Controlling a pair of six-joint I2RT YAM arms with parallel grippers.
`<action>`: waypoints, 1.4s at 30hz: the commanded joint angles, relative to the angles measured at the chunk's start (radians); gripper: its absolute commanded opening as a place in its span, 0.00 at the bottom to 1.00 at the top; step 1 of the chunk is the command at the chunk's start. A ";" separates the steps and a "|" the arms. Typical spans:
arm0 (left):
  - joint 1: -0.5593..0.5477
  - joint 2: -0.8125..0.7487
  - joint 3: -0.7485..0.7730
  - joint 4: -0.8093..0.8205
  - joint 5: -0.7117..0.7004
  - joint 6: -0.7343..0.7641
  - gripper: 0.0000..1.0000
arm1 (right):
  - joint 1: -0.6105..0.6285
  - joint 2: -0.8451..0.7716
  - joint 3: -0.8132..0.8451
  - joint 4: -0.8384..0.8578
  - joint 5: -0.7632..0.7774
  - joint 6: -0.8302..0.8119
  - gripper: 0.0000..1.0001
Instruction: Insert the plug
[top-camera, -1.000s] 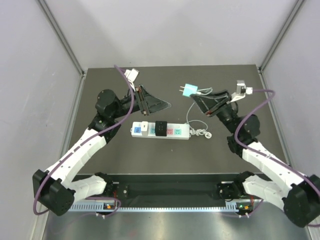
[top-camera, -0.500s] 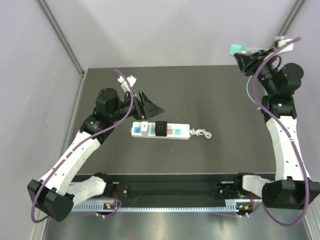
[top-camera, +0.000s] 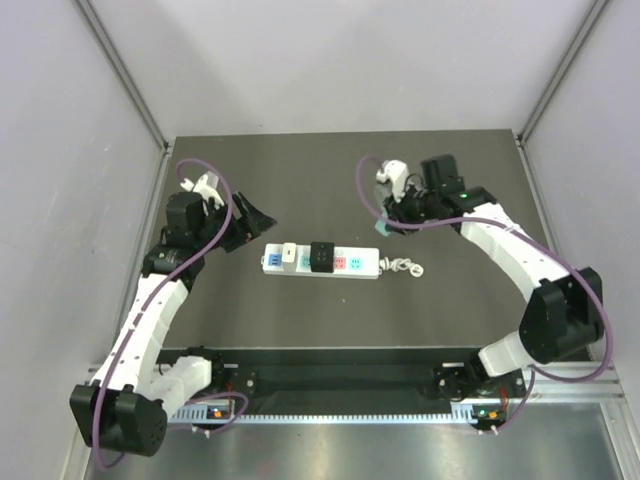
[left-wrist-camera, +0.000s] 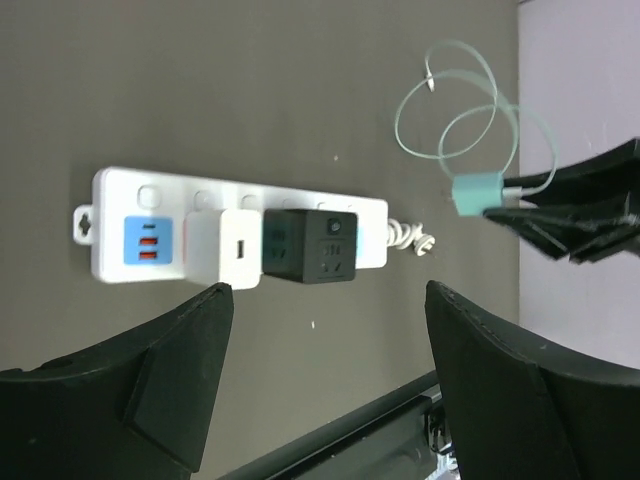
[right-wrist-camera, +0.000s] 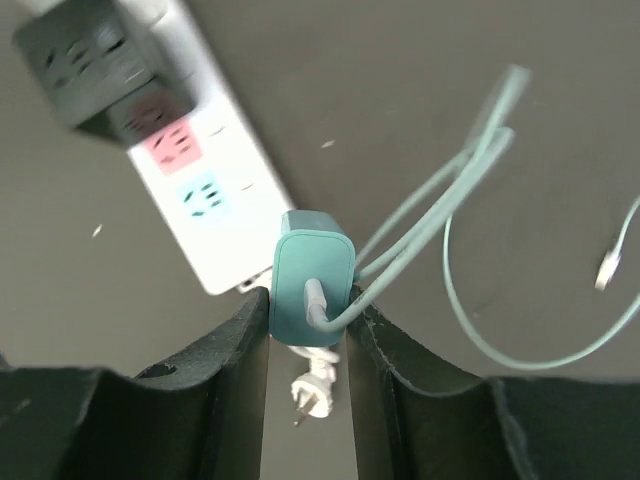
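Note:
The teal plug (right-wrist-camera: 312, 290) with its thin teal cable (right-wrist-camera: 450, 210) is clamped between the pads of my right gripper (right-wrist-camera: 310, 300), which is shut on it. It hangs well above the table, behind the right end of the white power strip (right-wrist-camera: 235, 235), near the pink and blue sockets. From above, the right gripper (top-camera: 388, 222) sits just behind the strip's right end (top-camera: 368, 263). A white adapter (left-wrist-camera: 222, 248) and a black cube adapter (left-wrist-camera: 310, 243) occupy the strip. My left gripper (left-wrist-camera: 328, 300) is open and holds nothing, off the strip's left end (top-camera: 258, 220).
The strip's own short white cord and plug (top-camera: 405, 266) lie coiled at its right end. The teal cable loops loosely over the dark tabletop (left-wrist-camera: 250, 90) behind the strip. Grey walls close in the table on three sides.
My right arm has swung down from high at the back right to well above the table, behind the strip's right end, still holding the plug. The left arm drew back leftward and its jaws widened slightly.

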 joint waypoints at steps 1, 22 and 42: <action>0.035 -0.032 -0.071 0.053 0.007 -0.053 0.82 | 0.100 0.013 0.038 -0.106 0.007 -0.223 0.00; 0.189 -0.126 -0.266 0.135 -0.021 -0.003 0.82 | 0.314 0.162 0.005 -0.039 0.038 -0.481 0.00; 0.187 -0.144 -0.273 0.123 -0.021 0.013 0.82 | 0.263 0.227 -0.004 -0.024 -0.008 -0.506 0.00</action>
